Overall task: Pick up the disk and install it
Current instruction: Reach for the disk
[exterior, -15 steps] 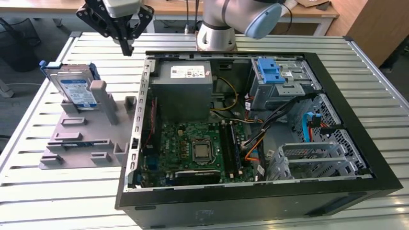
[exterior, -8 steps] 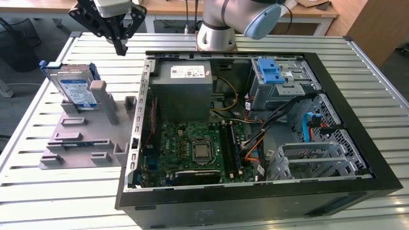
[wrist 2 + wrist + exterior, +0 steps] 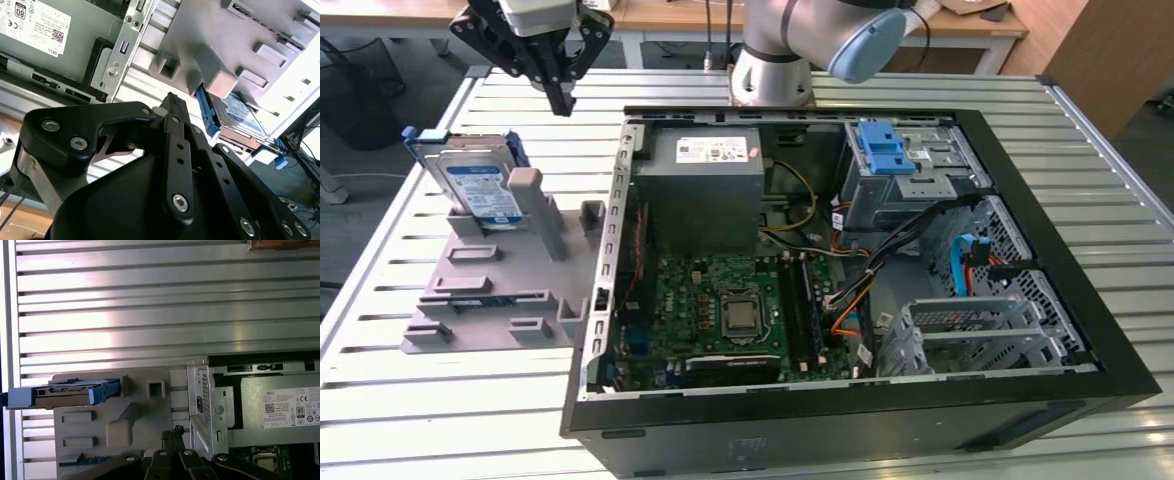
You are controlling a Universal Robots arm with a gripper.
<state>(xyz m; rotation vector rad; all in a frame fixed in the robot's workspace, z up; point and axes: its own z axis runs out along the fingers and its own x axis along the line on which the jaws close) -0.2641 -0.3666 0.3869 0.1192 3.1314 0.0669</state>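
Note:
The disk (image 3: 478, 188), a silver drive with a blue-and-white label in a blue carrier, stands on edge in a slot of the grey holder (image 3: 494, 280) at the exterior view's left. It also appears edge-on as the disk (image 3: 70, 392) in the first wrist view and partly behind the holder as the disk (image 3: 240, 117) in the second wrist view. My gripper (image 3: 562, 103) hangs above the table behind the disk, apart from it, fingers pointing down. Both wrist views show the gripper (image 3: 172, 100) (image 3: 172, 431) shut with nothing held.
An open computer case (image 3: 624, 250) lies to the right of the holder, with a grey power supply box (image 3: 707, 190), a motherboard (image 3: 734, 310) and a silver drive cage with a blue latch (image 3: 881, 150). The slatted metal table (image 3: 520, 110) has bare room around the gripper.

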